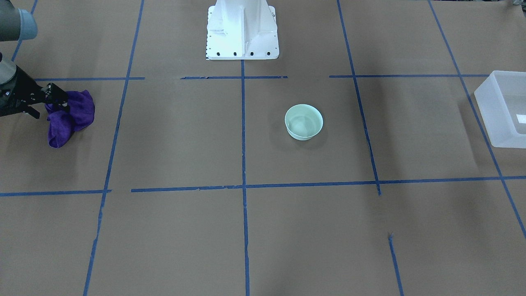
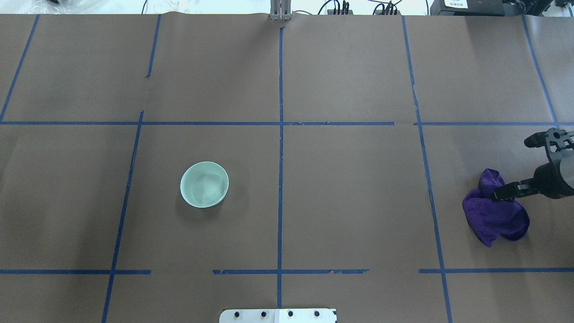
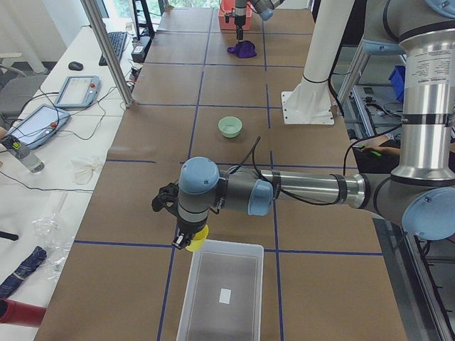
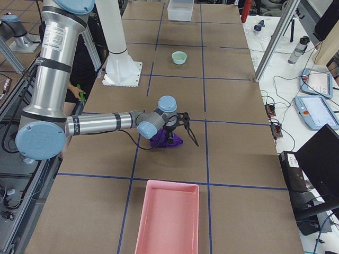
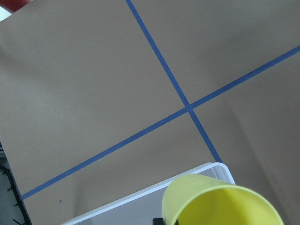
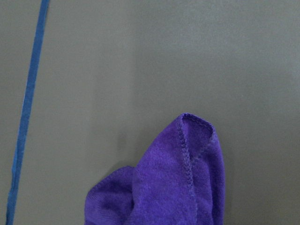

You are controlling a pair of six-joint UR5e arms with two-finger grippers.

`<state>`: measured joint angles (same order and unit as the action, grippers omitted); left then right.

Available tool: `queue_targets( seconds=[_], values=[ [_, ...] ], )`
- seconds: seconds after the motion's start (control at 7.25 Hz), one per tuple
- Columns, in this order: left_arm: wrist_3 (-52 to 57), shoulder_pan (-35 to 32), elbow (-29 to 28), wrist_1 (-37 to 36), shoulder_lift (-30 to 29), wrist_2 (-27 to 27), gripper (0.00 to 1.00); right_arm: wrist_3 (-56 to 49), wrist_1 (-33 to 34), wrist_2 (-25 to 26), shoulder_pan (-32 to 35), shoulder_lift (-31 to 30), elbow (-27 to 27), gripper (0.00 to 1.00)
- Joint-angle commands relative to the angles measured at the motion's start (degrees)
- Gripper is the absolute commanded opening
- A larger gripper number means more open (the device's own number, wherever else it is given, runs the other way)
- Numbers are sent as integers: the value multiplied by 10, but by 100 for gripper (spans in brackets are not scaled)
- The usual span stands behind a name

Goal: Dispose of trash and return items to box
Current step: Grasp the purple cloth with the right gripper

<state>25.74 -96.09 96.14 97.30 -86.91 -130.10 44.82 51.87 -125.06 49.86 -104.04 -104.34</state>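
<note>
The yellow cup [image 5: 220, 201] hangs in my left gripper [image 3: 186, 241], just over the near end rim of the frosted white box [image 3: 220, 291]. The box's rim shows below the cup in the left wrist view [image 5: 140, 197], and the box stands at the table's edge in the front-facing view [image 1: 503, 107]. Only a sliver of the left fingers shows beside the cup. My right gripper [image 2: 512, 169] is open, with one finger hovering over the purple cloth [image 2: 495, 217] and the other held apart from it. The cloth lies crumpled on the table [image 1: 72, 119].
A mint-green bowl [image 2: 204, 184] stands upright left of the table's middle. A pink tray [image 4: 167, 222] lies at the table's end beyond the cloth. The white robot base [image 1: 242, 28] stands at the table's robot side. Blue tape lines grid the brown paper.
</note>
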Motion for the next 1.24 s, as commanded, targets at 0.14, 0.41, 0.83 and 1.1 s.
queue_targets(
  seconds=[0.14,0.41,0.83,1.1],
  values=[
    [4,-3,-15,1,0,-1,0,-1,2,-1,-22,-19,-1,50],
    [4,-5,-24,2,-2,-1,0,55,3,2,-21,-20,-16,0],
    [-3,-5,-54,7,1,-7,0,59,4,-8,-10,-48,-78,0],
    [-103,2,-43,11,8,-9,0,58,7,-80,65,-64,-114,0]
  ],
)
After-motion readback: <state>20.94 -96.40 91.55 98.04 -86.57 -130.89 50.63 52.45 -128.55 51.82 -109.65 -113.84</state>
